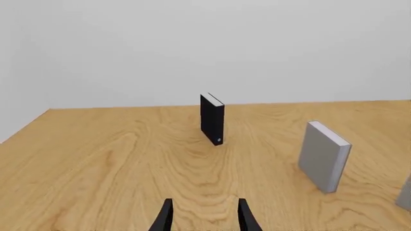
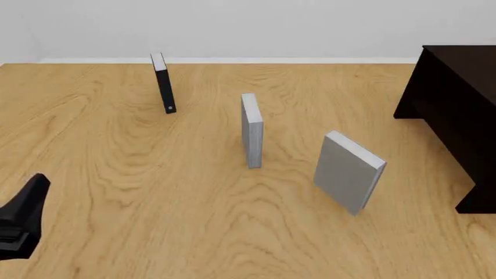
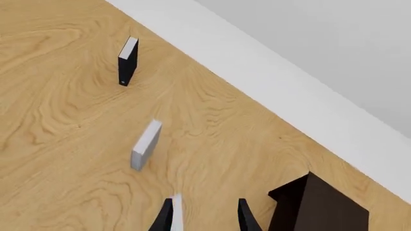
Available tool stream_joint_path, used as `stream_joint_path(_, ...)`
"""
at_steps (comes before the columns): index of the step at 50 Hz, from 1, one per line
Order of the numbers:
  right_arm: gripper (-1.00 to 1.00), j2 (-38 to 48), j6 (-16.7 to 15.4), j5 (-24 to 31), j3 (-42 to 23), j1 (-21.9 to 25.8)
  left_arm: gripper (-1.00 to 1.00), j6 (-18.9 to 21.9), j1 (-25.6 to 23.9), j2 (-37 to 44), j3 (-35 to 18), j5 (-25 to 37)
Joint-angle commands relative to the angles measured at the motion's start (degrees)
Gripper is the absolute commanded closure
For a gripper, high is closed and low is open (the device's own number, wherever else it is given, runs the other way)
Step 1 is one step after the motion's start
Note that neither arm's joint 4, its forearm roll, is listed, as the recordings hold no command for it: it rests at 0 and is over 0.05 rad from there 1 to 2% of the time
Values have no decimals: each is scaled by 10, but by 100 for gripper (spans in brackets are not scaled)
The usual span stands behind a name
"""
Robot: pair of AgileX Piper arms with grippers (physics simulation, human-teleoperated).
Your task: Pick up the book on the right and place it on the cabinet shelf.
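The book, a broad light-grey hardcover, stands upright on the table at the right, a little left of the cabinet shelf. In the right wrist view a white sliver of the book shows just inside one finger of my right gripper, which is open and high above the table, with the dark cabinet shelf beside it. My right gripper is outside the front view. My left gripper is open low over the table near its front left, holding nothing.
A narrower grey book stands upright mid-table, and a thin black book stands further back on the left. The wooden table ends at a pale wall behind. The left arm's dark body sits at the front left corner.
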Motion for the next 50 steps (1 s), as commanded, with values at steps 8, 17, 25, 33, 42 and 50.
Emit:
stream_joint_path(8,-100,86,17,83,-39,21,-100,-3,-8,5,2,1)
stream_joint_path(17,-100,104,50,83,-13,58,-100,0,-15,6,2,2)
stream_joint_path(25,-100,129,57,83,-25,67,-100,3,-17,8,1,1)
stream_joint_path(33,-100,147,38,83,-10,54,-100,9,-20,3,0,10)
stream_joint_path(42,-100,160,8,83,12,47,-100,8,-26,11,1,3)
stream_joint_path(50,-100,197,-10,83,-5,46,-100,17,-32,9,-2,7)
